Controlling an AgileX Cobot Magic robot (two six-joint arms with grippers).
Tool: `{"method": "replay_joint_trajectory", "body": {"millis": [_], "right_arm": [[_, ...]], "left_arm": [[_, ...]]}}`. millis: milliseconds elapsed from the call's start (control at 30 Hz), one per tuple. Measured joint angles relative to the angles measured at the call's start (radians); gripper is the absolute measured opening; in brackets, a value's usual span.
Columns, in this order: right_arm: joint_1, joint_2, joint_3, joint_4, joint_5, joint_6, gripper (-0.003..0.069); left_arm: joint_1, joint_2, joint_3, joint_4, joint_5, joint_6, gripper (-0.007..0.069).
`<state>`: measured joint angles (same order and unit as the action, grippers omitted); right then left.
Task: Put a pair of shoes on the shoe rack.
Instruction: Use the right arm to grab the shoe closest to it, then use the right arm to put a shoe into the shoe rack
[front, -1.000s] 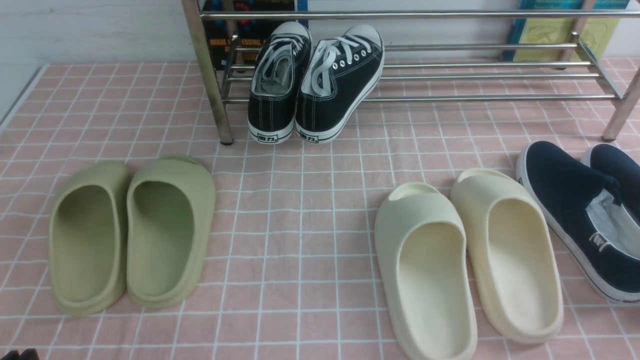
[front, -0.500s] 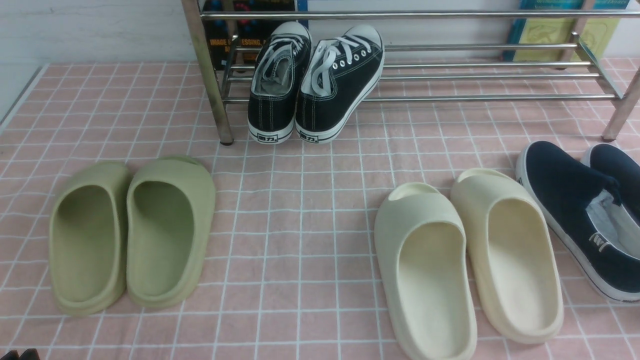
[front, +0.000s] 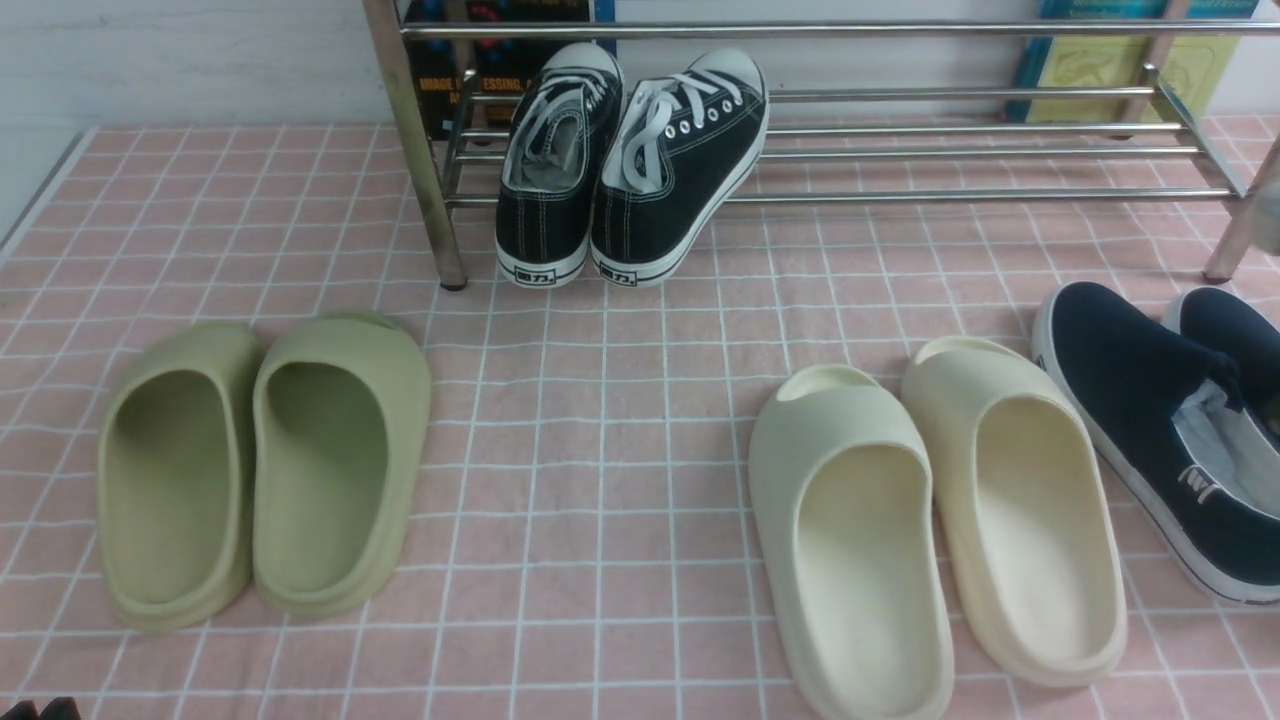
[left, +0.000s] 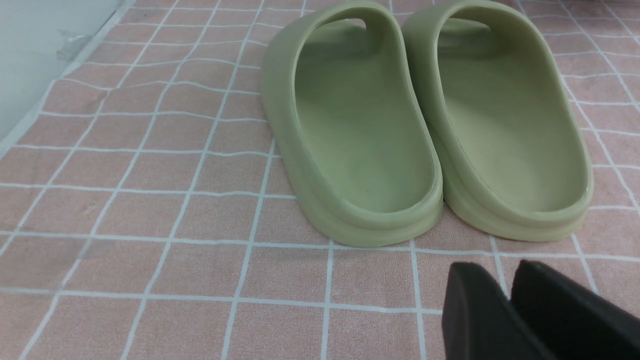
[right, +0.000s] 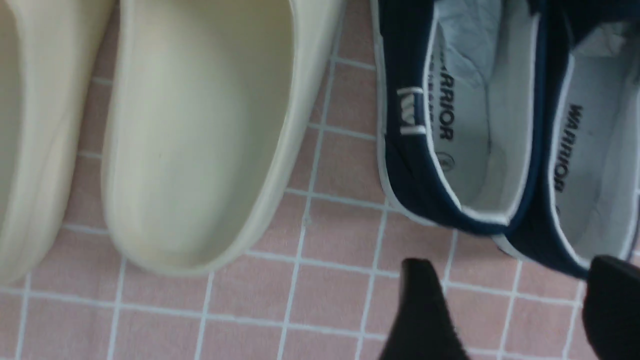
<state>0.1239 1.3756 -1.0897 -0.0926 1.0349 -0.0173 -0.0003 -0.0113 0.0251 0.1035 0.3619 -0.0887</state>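
The pair of navy slip-on shoes (front: 1140, 400) lies side by side on the pink checked cloth at the far right, partly cut off by the frame edge. In the right wrist view their heels (right: 405, 165) sit just ahead of my right gripper (right: 505, 275), which is open and empty over the cloth. The silver shoe rack (front: 950, 150) stands along the back. My left gripper (left: 500, 272) is partly open and empty, low behind the green slides (left: 360, 125). Only its tips (front: 40, 708) show in the front view.
Black lace-up sneakers (front: 630, 160) lean on the rack's lower bars at its left end. Green slides (front: 260, 470) lie front left. Cream slides (front: 930, 530) lie front right, right beside the navy shoes, and also show in the right wrist view (right: 200, 125). The cloth's left edge (front: 40, 200) borders grey floor.
Shoes and rack have not moved. A faint pale blur has appeared at the right edge of the front view by the rack's right leg.
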Motion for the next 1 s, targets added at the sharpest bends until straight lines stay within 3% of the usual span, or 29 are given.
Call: {"method": "replay_joint_trajectory", "body": {"millis": [133,267,367,400,433,533,800,1000], "right_arm": [[0.0,0.18,-0.018,-0.018,-0.093,0.001,0.0506],[0.0,0.301,-0.031,-0.025,-0.156,0.003,0.0475],[0.0,0.398,-0.041,-0.042,-0.191,0.007,0.0343],[0.0,0.398,-0.042,-0.042,-0.191,0.008,0.0332],[0.0,0.419,-0.047,-0.052,-0.188,0.008,0.0206],[0.0,0.417,-0.065,-0.058,-0.167,0.008,0.0043],[0.056,0.307,-0.243,-0.018,0.043,0.007,0.002],[0.09,0.335,-0.472,0.032,0.065,-0.042,0.002]], "left_arm": [[0.0,0.0,0.0,0.0,0.0,0.0,0.0149],[0.0,0.0,0.0,0.0,0.0,0.0,0.0149],[0.0,0.0,0.0,0.001,0.0,0.0,0.0155],[0.0,0.0,0.0,0.001,0.0,0.0,0.0156],[0.0,0.0,0.0,0.001,0.0,0.0,0.0159],[0.0,0.0,0.0,0.001,0.0,0.0,0.0162],[0.0,0.0,0.0,0.003,0.0,0.0,0.0165],[0.0,0.0,0.0,0.004,0.0,0.0,0.017]]}}
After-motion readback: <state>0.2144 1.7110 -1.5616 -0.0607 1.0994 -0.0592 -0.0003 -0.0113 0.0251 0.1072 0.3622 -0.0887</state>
